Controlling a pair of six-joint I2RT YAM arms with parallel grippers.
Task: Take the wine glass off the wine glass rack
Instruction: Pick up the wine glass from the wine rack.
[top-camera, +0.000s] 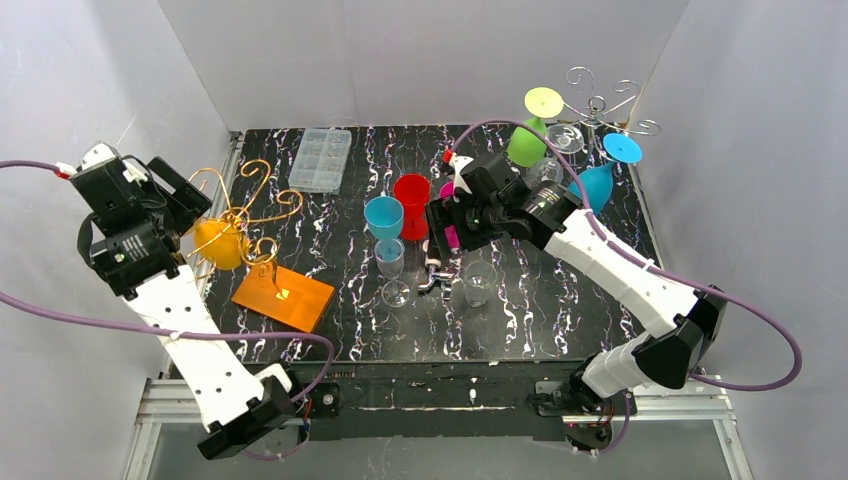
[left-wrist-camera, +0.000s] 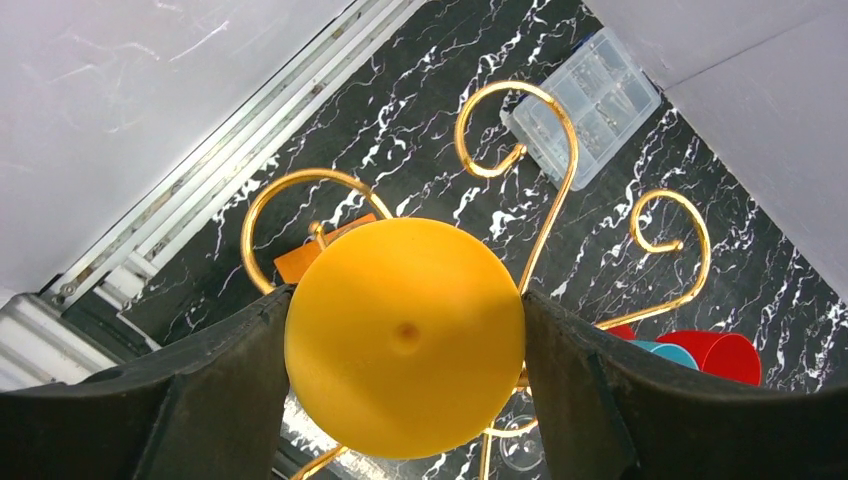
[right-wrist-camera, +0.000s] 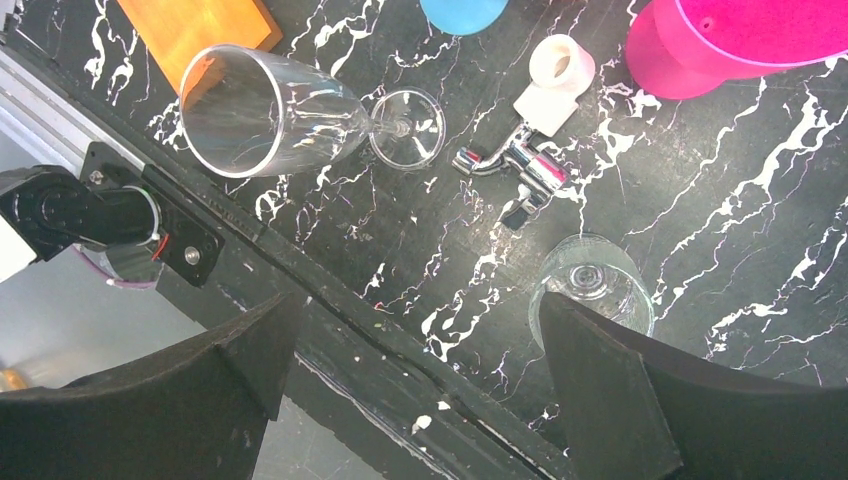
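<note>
Left gripper (left-wrist-camera: 405, 310) is partly open with its fingers (left-wrist-camera: 230, 380) pressed on opposite edges of the yellow wine glass's (top-camera: 222, 245) foot. It looks like a hold on the rim only. The glass hangs bowl-down on the gold rack (top-camera: 283, 293), at the left of the table. Right gripper (right-wrist-camera: 418, 305) is wide open and empty, hovering mid-table over two upright clear glasses, well apart from the rack.

Risks, as judged:
- The foot is a thin, smooth disc. An edge grip can slip or let the glass pivot, and then it drops.
- The stem sits in a wire curl. Pulling any way other than out through the curl's open end drags the rack along (it looks light), so it slides or tips off its base.
- Neighbouring curls sit close to the foot on both sides. A skewed exit path snags the foot or a finger.
- Nothing braces the rack, since the right arm is too far off to steady it.
- A tipped rack falls toward the cups nearer the middle and could knock them.
</note>
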